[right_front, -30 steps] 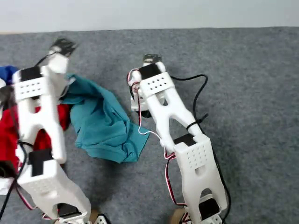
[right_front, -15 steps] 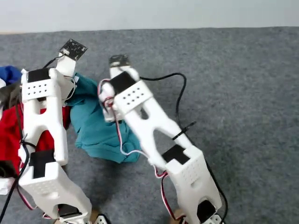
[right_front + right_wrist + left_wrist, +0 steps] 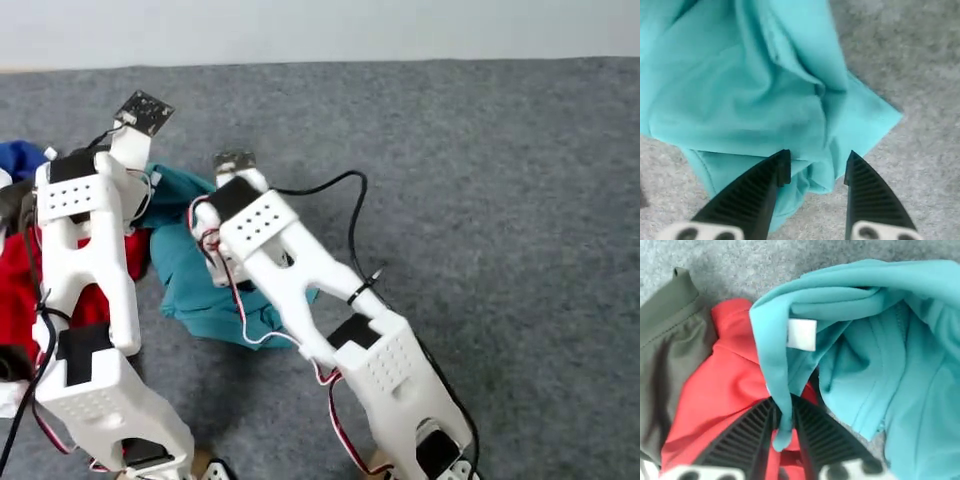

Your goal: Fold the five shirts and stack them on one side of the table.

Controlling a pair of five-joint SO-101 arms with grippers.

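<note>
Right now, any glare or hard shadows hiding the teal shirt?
High view: no glare; right arm covers part of the teal shirt. Left wrist view: dark shadow in folds by the left gripper. Right wrist view: evenly lit, faint crease shadows.

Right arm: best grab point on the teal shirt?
On the teal shirt, pinch the pointed corner lying flat on the table, coming straight down. It juts clear of the bunched folds, away from the labelled edge the left gripper holds.

Right arm (image 3: 290,265) swings over from mid-table toward left arm (image 3: 85,250), black cable (image 3: 352,215) trailing w/ it. Right gripper (image 3: 818,154) now hangs over teal shirt (image 3: 175,280), jaws apart. Shirt looks a bit more bunched vs. before.
</note>
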